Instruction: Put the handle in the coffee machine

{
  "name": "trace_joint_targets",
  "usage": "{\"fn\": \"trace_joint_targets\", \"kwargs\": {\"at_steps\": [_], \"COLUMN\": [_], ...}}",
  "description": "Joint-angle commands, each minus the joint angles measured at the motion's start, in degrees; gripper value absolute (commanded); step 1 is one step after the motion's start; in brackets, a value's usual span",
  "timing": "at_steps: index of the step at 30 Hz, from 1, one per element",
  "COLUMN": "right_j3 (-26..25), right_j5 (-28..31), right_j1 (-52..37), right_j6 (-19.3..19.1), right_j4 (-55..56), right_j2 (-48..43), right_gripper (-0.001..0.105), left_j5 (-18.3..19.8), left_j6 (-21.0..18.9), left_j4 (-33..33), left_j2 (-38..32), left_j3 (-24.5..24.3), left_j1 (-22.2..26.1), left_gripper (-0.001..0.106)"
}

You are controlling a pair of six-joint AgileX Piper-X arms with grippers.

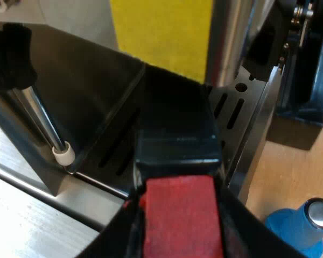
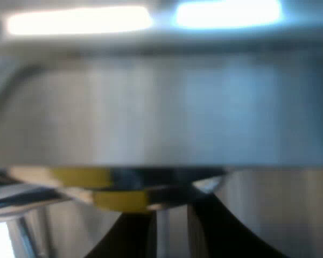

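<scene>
My left gripper (image 1: pixel 180 226) is shut on the holder's handle, one black finger on each side of its red end (image 1: pixel 183 215). The dark handle (image 1: pixel 177 140) reaches away from me over the espresso machine's slotted drip tray (image 1: pixel 234 110), toward the machine's front under a yellow panel (image 1: pixel 161 32). The handle hides the holder's metal part. My right gripper (image 2: pixel 172 207) is very close to a broad blurred metal face of the machine (image 2: pixel 161 113), with a yellow and black patch (image 2: pixel 118 193) just beyond it.
A steam wand (image 1: pixel 40 121) with a black knob and a white tip hangs over the tray's side. A blue tamper (image 1: pixel 307 226) stands on the wooden table beside the machine. A dark blue-black block (image 1: pixel 307 80) stands past the tray's edge.
</scene>
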Motion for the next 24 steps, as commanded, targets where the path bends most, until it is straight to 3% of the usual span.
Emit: {"fn": "trace_joint_targets", "kwargs": {"at_steps": [1,9,24], "right_j3": [-0.5,-0.5,-0.8], "right_j5": [-3.9,-4.3,-3.8], "right_j1": [-0.8,-1.8,-1.8], "right_j6": [-0.6,-0.7,-0.7], "right_j4": [-0.8,-4.9,-9.8], "right_j2": [-0.4,-0.4,-0.4], "right_gripper": [0.017,0.029,0.030], "left_j5": [8.1,8.2,7.0], "left_j6": [-0.1,-0.1,-0.1], "left_j4": [-0.8,-0.1,-0.1], "left_j2": [-1.9,-1.9,-1.9], "left_j3": [-1.2,-1.2,-1.2], "left_j1": [0.2,0.2,0.2], "left_gripper": [0.000,0.000,0.000]}}
